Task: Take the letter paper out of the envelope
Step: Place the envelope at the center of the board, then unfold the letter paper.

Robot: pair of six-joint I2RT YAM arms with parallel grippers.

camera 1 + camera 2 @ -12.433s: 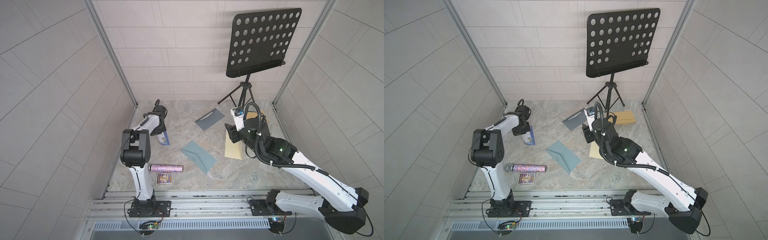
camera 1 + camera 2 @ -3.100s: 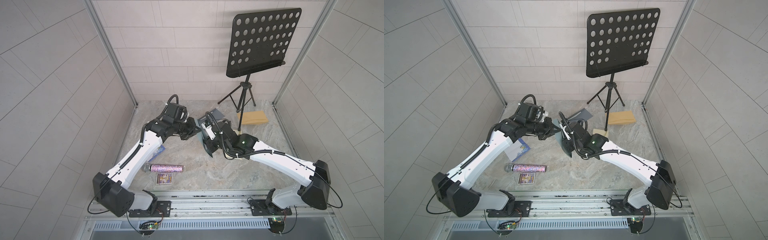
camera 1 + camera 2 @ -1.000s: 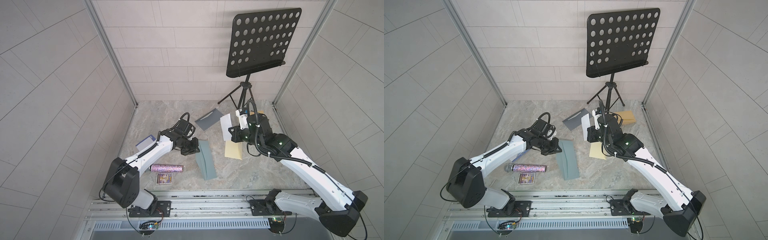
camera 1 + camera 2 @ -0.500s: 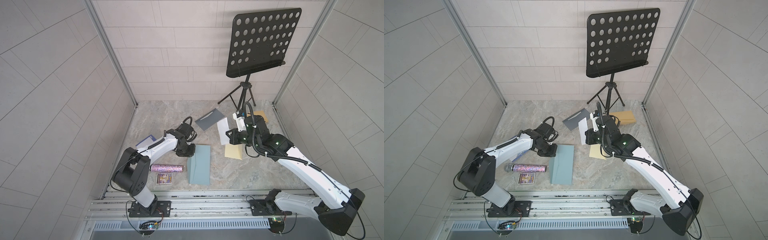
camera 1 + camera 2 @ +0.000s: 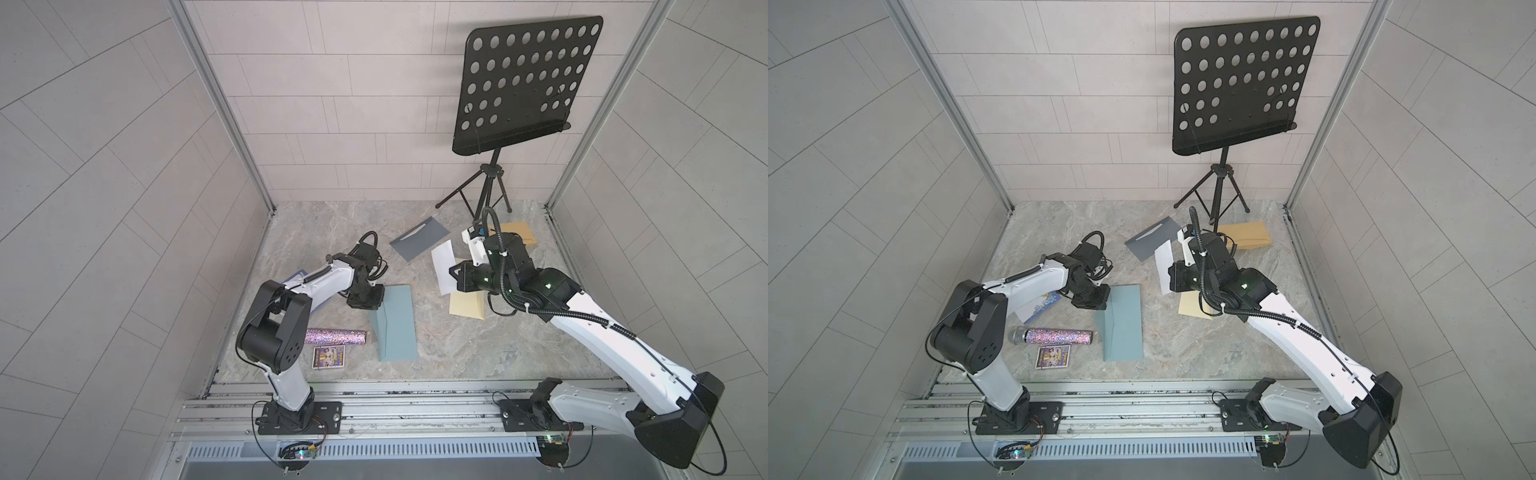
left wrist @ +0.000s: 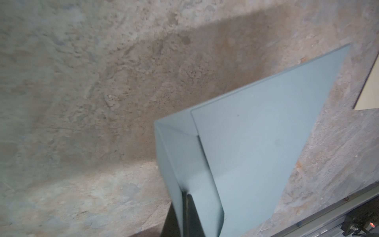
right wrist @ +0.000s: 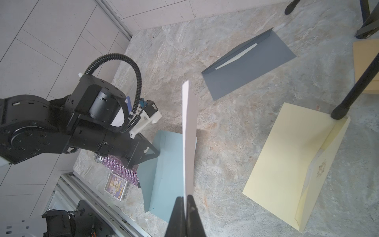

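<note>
- Pinching one long side of the sheet, the right gripper [image 7: 186,200] has its jaws closed flat on the white letter paper [image 7: 188,133] and holds it in the air.
- The letter paper is wholly clear of any envelope. In both top views it hangs above the right half of the worktop [image 5: 478,353], between the grey envelope [image 5: 419,239] and the cream envelope [image 5: 467,305].
- The left gripper [image 6: 185,197] is clamped narrowly on a corner of the teal envelope [image 5: 397,328], at the end of it farther from the front edge.
- The teal envelope lies on the worktop with its long side running toward the front edge, a little left of the middle. Its flap is open, and no paper shows in its mouth.
- Judged from this, the pulling-out step looks finished and the task is close to done; what remains is putting things down.
- The next move calls for lowering the sheet onto a bare patch of the worktop, away from the cream envelope and the music stand [image 5: 528,79] legs, then opening the right jaws.
- The left jaws need to let go of the teal envelope without dragging it.
</note>
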